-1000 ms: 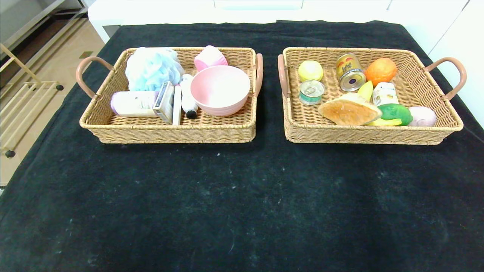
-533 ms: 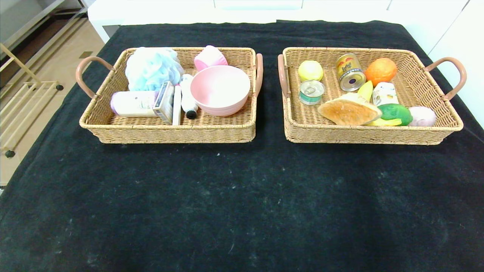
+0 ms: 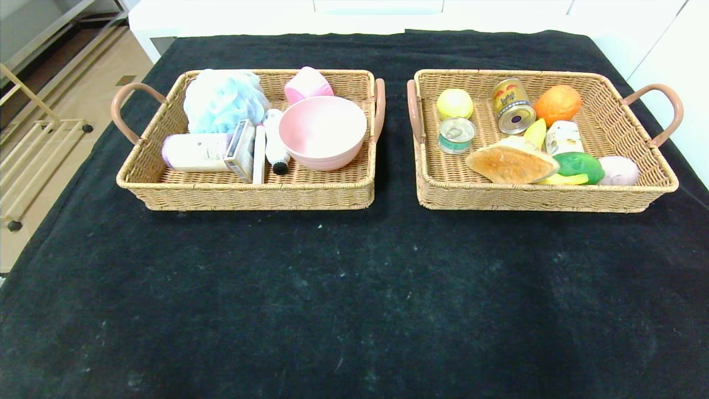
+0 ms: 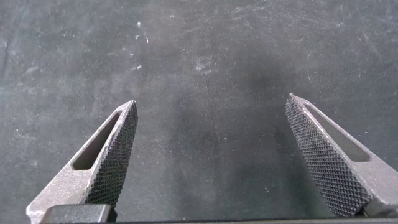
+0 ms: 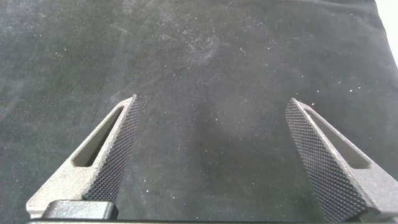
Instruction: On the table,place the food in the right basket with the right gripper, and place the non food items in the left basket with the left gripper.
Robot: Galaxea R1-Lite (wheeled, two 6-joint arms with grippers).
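The left wicker basket point(image 3: 243, 191) holds a blue bath pouf point(image 3: 221, 100), a pink bowl point(image 3: 322, 130), a pink cup point(image 3: 307, 84), a white bottle point(image 3: 194, 152), a box point(image 3: 241, 149) and a small white tube point(image 3: 274, 141). The right wicker basket point(image 3: 604, 124) holds bread point(image 3: 509, 162), two cans point(image 3: 512, 105), an orange point(image 3: 558, 103), a yellow fruit point(image 3: 455, 103), a green fruit point(image 3: 579, 165) and more food. Neither arm shows in the head view. My left gripper point(image 4: 211, 106) is open and empty over bare black cloth. My right gripper point(image 5: 212, 102) is open and empty over bare black cloth.
The black cloth point(image 3: 354, 299) covers the whole table in front of the baskets. A white counter point(image 3: 277, 14) runs behind the table. A metal rack point(image 3: 27, 149) stands on the floor at the left.
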